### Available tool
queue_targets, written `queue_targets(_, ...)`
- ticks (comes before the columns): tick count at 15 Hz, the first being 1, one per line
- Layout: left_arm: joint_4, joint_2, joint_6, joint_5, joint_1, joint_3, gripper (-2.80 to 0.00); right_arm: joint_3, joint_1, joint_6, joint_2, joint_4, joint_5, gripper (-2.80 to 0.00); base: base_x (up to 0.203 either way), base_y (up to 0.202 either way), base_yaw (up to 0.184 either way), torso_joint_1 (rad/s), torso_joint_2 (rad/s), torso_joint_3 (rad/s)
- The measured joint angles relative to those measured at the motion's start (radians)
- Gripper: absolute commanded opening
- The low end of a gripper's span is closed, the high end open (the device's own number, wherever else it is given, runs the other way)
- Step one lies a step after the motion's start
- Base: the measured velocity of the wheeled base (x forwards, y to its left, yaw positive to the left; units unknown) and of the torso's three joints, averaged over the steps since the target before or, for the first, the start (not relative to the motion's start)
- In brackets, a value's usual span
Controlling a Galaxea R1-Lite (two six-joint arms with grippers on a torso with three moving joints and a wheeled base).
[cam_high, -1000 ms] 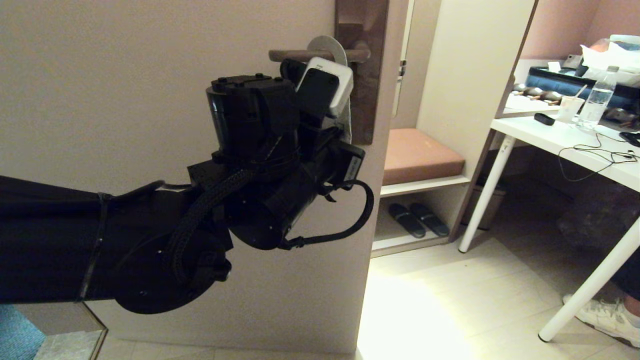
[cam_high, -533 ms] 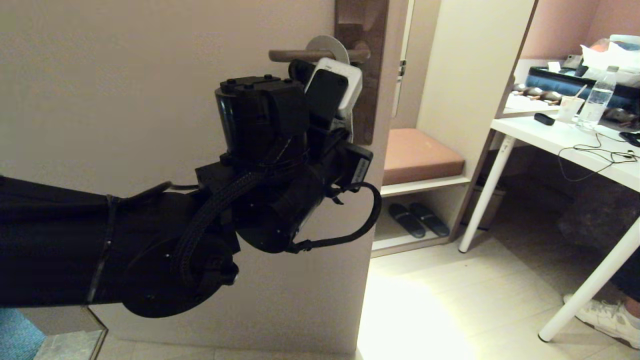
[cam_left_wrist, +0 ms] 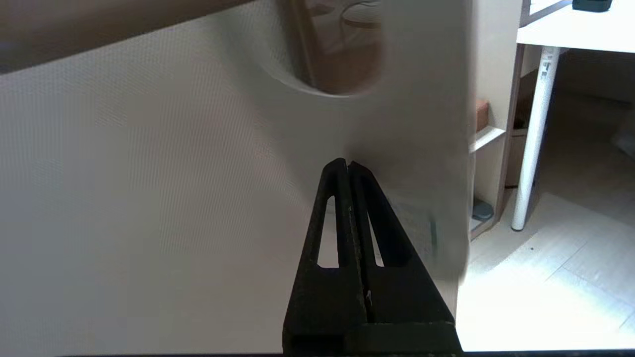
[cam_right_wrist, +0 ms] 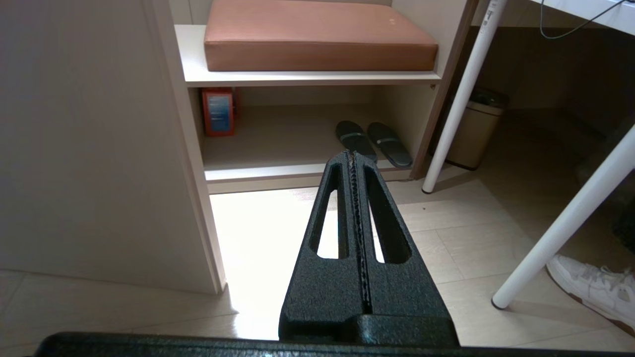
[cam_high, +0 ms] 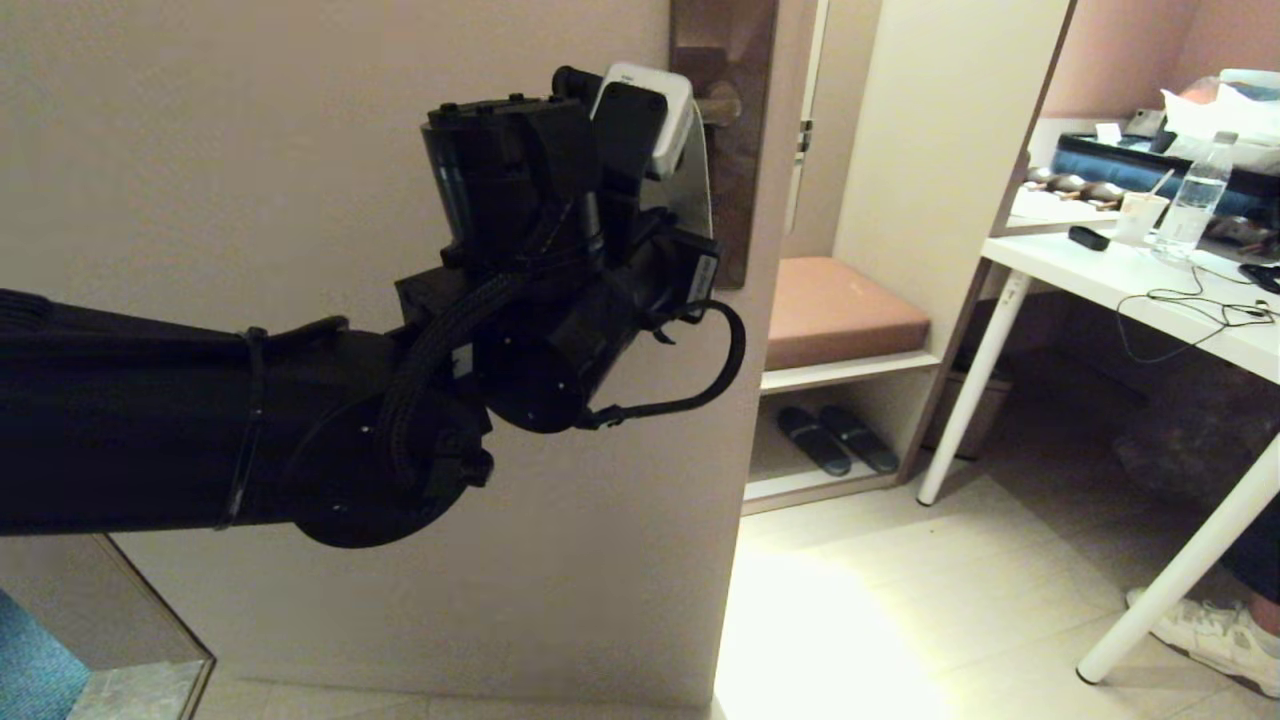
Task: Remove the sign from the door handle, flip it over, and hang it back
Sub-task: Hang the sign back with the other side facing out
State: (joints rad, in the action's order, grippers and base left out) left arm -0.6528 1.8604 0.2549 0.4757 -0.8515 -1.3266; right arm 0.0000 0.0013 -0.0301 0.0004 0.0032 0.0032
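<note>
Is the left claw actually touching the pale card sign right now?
Touching. In the left wrist view the left claw is pinched shut on the edge of the pale card sign, just below its oval hole.

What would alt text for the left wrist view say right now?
The left gripper, fingers shut, pinches the pale sign below its oval hole, close against the cream door. Beyond the sign's edge are a white table leg and tiled floor.

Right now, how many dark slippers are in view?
2. One dark flat slipper and a second dark slipper lie side by side on the bottom shelf of the pale open cabinet, under the brown cushion. More could be hidden elsewhere.
</note>
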Motion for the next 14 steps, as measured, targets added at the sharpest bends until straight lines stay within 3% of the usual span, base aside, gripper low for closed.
queue_targets(14,0.0,0.031,0.032,-0.005,-0.034,-0.056,-2.8,0.0,0.0,0.001,0.0,0.0,0.0,-2.8,0.0,0.0,0.0,0.0,0.0,0.0)
